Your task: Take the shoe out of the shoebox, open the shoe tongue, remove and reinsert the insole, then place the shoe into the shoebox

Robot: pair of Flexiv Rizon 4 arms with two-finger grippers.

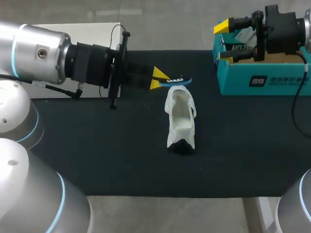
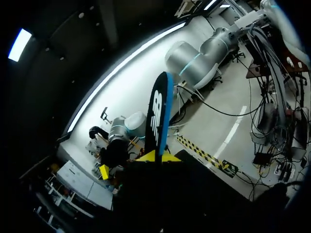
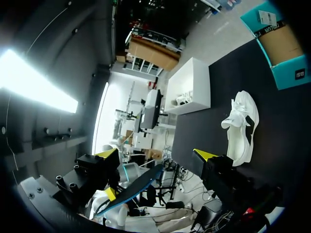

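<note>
Insole (image 1: 179, 80) pinched flat in left gripper (image 1: 158, 79), projecting past its tips; shoe (image 1: 180, 116) just below and ahead. Reinsertion, probably: tip the toe-end down, feed slowly along the opening. Right gripper (image 1: 223, 41) spread, empty, over shoebox (image 1: 272, 80).

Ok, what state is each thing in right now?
Left pincer: shut on insole.
Right pincer: open, above shoebox.
Shoe: upright, out of shoebox, no insole.
Shoebox: open, no shoe inside.
Insole: out of shoe, held in air.
</note>
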